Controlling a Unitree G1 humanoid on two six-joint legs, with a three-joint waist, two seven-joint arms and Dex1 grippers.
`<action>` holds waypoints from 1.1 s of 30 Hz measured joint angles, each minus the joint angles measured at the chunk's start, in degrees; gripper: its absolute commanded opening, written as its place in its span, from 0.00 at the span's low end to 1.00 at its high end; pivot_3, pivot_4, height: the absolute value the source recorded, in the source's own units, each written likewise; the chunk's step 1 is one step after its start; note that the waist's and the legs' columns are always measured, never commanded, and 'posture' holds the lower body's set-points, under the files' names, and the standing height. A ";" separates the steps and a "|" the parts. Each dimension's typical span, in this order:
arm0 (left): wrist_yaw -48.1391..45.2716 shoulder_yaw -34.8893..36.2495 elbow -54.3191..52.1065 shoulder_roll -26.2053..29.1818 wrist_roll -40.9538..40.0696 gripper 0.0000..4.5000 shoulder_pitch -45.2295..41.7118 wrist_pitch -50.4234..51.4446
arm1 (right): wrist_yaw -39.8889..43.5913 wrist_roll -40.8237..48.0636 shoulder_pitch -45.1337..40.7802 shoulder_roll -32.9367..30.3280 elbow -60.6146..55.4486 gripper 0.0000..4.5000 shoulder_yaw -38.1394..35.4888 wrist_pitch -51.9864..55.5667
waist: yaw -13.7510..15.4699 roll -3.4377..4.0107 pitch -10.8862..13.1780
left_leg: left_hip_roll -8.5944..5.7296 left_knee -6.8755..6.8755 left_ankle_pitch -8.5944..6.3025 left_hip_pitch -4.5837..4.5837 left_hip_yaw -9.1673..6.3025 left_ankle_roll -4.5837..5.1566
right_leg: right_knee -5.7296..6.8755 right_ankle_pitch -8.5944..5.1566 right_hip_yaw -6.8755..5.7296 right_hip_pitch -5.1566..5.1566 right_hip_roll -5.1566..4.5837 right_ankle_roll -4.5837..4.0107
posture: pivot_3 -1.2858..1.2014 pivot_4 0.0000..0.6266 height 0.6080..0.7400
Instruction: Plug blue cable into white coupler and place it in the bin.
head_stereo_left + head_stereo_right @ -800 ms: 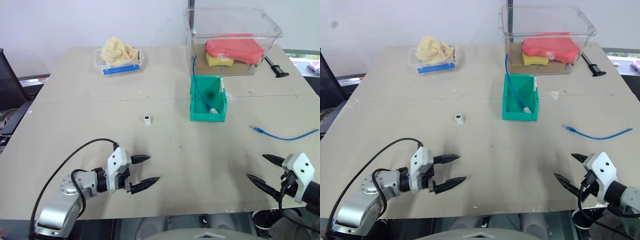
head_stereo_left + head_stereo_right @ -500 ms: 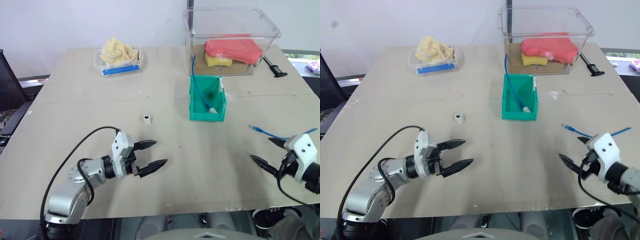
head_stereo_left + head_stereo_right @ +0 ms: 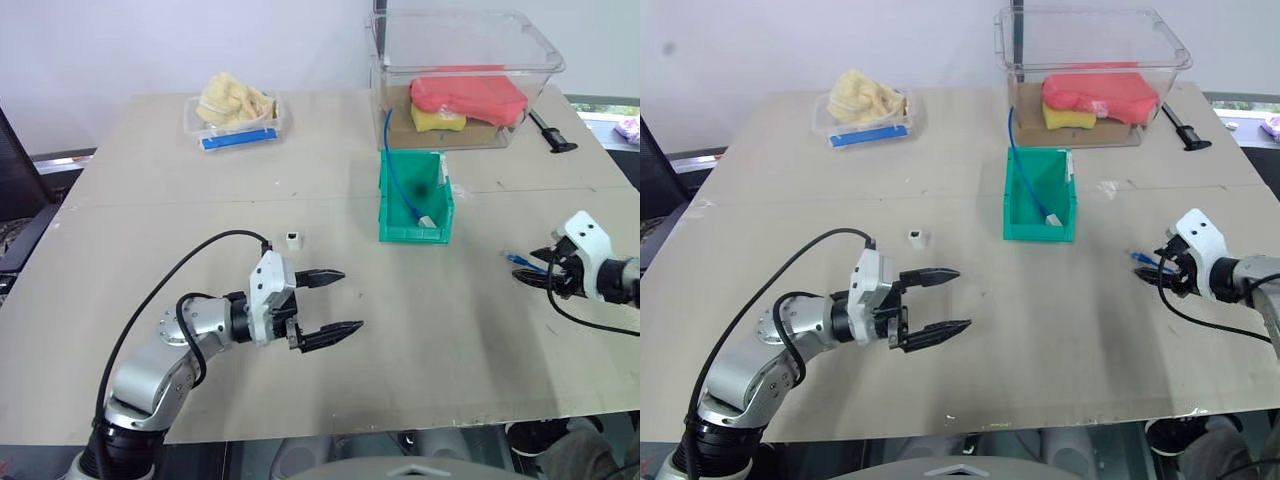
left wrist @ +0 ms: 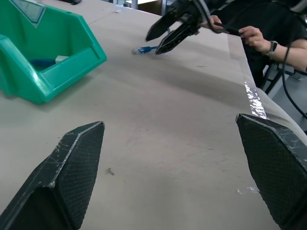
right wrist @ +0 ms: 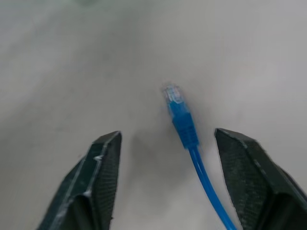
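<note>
Cable [image 5: 184, 125] lies on the table [image 3: 160, 190] at the robot's right, its clear plug end between the spread fingers of the right gripper [image 5: 165, 179], which hangs just above it without touching it; the blue line runs back under the gripper toward the table's right edge. Left gripper [image 3: 328, 301] hovers over the middle of the table, jaws wide apart and empty, pointing toward the robot's right. Coupler [image 3: 293, 239] stands alone on the bare tabletop just beyond the left gripper, near its upper finger but apart from it. Bin [image 3: 440, 212] sits farther back, between the two grippers and nearer the far side, with another length of blue cable and a small white piece lying inside it. Behind the bin stands a large clear tub [image 3: 466, 45] holding a red cloth and a yellow sponge on a brown board. A shallow clear tray [image 3: 236, 127] with yellow cloth and a blue strip rests at the far left. A black tool [image 3: 551, 133] lies right of the tub. A person's hand [image 4: 253, 35] shows past the table's edge in the left wrist view.
</note>
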 measured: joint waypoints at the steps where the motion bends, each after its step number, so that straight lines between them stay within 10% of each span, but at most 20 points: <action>1: 0.30 -0.01 -0.26 0.01 0.00 1.00 0.10 0.06 | 0.86 -0.94 -1.37 0.04 2.02 0.55 1.37 -0.95 | 0.01 0.00 0.00 | 0.00 0.00 0.00 -0.01 0.00 0.00 | -0.01 0.00 0.00 -0.01 0.00 0.00 | 0.52 0.24 1.00; 8: 2.37 0.12 -1.02 -0.03 0.03 1.00 0.67 0.20 | 4.24 -3.41 -5.67 1.57 8.90 0.02 3.91 -4.87 | 0.07 0.00 0.00 | -0.01 0.00 -0.03 0.01 0.00 0.05 | -0.01 0.01 0.01 0.01 -0.01 0.01 | 0.52 0.24 1.00; 16: 2.74 0.53 0.28 0.71 2.17 1.00 1.38 -1.17 | 8.55 3.50 -5.16 4.14 -14.12 0.02 7.76 4.49 | -0.20 0.08 0.03 | 0.12 -0.04 -0.06 -0.02 -0.02 0.06 | 0.07 0.01 0.04 -0.12 0.11 -0.01 | 0.52 0.24 1.00; 22: 1.90 0.38 4.01 0.74 5.67 1.00 1.12 -4.66 | 5.88 -3.57 -12.32 13.90 -18.03 0.02 23.64 2.93 | 0.25 0.03 0.04 | 0.02 0.01 0.00 -0.05 -0.07 -0.03 | 0.05 0.02 -0.02 -0.11 0.07 0.00 | 0.52 0.24 1.00; 33: -0.84 -5.15 10.43 2.20 13.44 1.00 -4.96 -6.03 | 8.45 -5.25 -7.81 15.29 -14.22 0.99 21.21 -8.21 | 0.17 0.02 0.04 | -0.04 -0.06 0.02 -0.19 -0.13 -0.10 | 0.07 0.02 0.00 -0.27 0.02 -0.02 | 0.52 0.24 1.00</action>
